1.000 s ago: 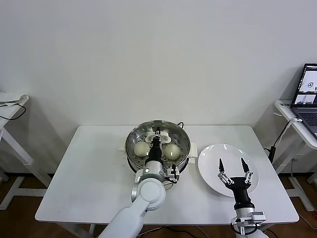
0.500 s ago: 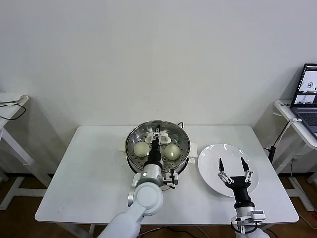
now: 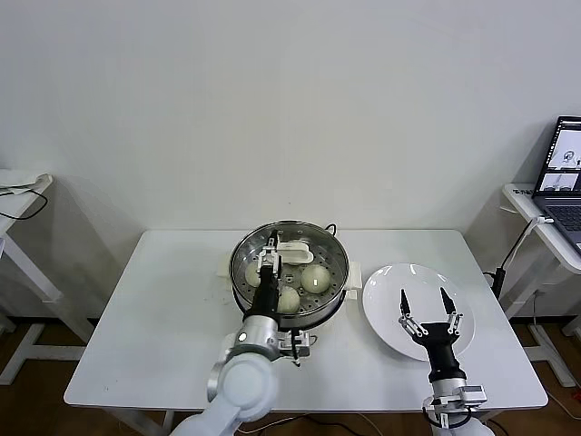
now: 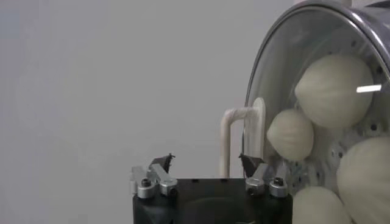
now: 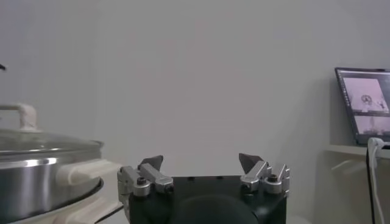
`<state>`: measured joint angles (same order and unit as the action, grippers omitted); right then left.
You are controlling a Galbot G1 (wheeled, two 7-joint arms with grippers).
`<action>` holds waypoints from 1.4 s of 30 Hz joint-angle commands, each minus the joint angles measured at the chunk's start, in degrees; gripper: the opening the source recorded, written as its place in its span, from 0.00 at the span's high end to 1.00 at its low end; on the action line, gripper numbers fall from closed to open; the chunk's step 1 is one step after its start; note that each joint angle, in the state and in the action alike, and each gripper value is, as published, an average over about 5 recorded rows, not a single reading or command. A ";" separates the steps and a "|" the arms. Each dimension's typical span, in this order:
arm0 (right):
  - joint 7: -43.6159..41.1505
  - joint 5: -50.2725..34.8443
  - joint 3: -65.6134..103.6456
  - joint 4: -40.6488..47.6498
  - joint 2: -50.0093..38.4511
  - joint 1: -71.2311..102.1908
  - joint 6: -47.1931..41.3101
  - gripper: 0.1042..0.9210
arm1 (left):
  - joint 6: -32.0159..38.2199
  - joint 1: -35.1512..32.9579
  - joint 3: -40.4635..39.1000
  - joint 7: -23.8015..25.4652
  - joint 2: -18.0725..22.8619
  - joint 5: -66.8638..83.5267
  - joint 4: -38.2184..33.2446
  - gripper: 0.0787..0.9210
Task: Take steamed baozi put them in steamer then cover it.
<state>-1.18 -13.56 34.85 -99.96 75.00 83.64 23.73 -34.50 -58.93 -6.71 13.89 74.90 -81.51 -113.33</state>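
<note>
Item: steamed baozi (image 3: 315, 277), four cream-white buns, all lying on the perforated tray inside the steamer (image 3: 245, 295), which stands mid-bench on its cream base. The left wrist view shows all four close together through the glass. None remain on the white plate (image 3: 386, 291) to the robot's right. Cover: a glass lid (image 5: 42, 143) with a steel rim and a cream loop handle (image 3: 295, 247), which appears to be seated on the pot already. Left tool (image 3: 270, 245): released, jaws spread wide, holding nothing, poised over the near-left part of the lid just beside the handle. Whether a finger brushes the glass cannot be told. Right tool (image 3: 423, 300): also spread and empty, parked above the plate, well apart from the steamer. Bench (image 3: 163, 309): white, flat. Handling notes, as judgement: the buns are likely light, soft and easily dented, with a slightly tacky skin. They are best taken low on the flanks with a gentle pinch, below the pleated crown, never squeezed from the top. The lid is stiff, smooth and breakable, and the dome offers no purchase. The loop handle is the only sound hold, with the jaws straddling its bar. The steamer itself is rigid steel, probably heavy enough to stay put. Status: loading and covering look complete, and only clearing the left arm seems left.
</note>
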 commanded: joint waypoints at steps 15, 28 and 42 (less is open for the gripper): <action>0.76 -1.17 1.32 -5.43 -1.44 1.39 -5.66 0.12 | 30.67 -27.61 44.96 -14.90 6.57 68.69 -12.98 0.12; 0.12 -3.68 1.12 -8.04 -1.38 1.68 -7.89 0.12 | 34.89 -30.39 44.93 -11.56 8.94 72.90 -9.12 0.12; 0.19 -3.50 0.94 -8.23 -1.44 2.19 -7.94 0.12 | 34.90 -30.08 43.12 -11.31 8.65 71.87 -8.68 0.12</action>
<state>-0.96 -16.58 35.75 -107.79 73.67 85.84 16.42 -1.69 -87.97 34.74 2.41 82.56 -13.34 -122.89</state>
